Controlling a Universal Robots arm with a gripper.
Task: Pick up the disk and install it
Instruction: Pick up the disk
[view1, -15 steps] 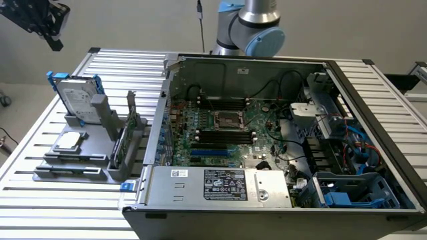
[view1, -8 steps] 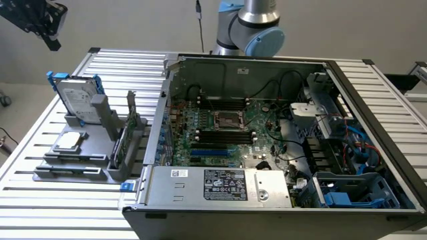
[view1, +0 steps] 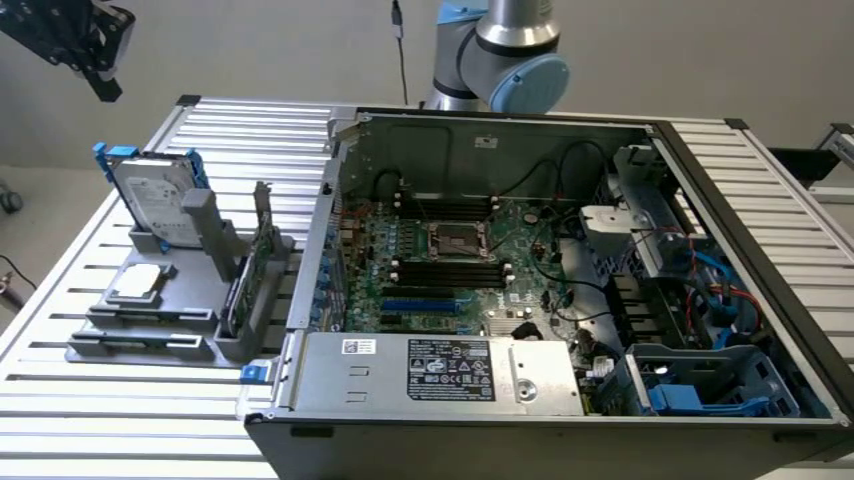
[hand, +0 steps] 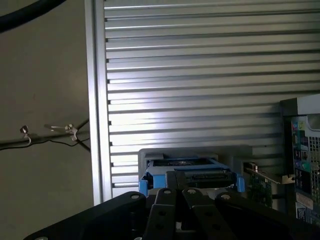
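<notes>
A: Hand (view1: 100, 85)?
B: Closed, gripping nothing. Hanging well above the disk (view1: 150, 190), at the exterior view's left.
A: And the disk?
B: Standing on edge in the grey stand (view1: 200, 235) on the counter (view1: 107, 420), labelled face outward, blue carrier (hand: 145, 185) around it. Untouched, well apart from the hand, near the open computer case (view1: 507, 122).
A: Likely trouble?
B: Only a judgement.
- Could ram the top edge if lowered closed, tipping the disk or shoving the stand.
- Could clip the carrier instead of straddling it if opened too narrow.
- Could slip out of a shallow pinch, given thin, smooth faces.
- Could knock the upright card (view1: 260, 250) just beside the disk.
- Could also settle on the wrong piece: 1 smaller silver processor (view1: 140, 283) lying flat lower on the stand.
- Crowded case besides, with cables around the blue bay (view1: 707, 390): little slack for a tilted entry.
A: Surface? Room?
B: Slatted aluminium counter, ribbed, glaring under the light; poor footing for anything dropped on edge. Plain pale wall behind, arm base (view1: 514, 60) at the far side, loose wires (hand: 50, 135) on the floor beside the counter.
</notes>
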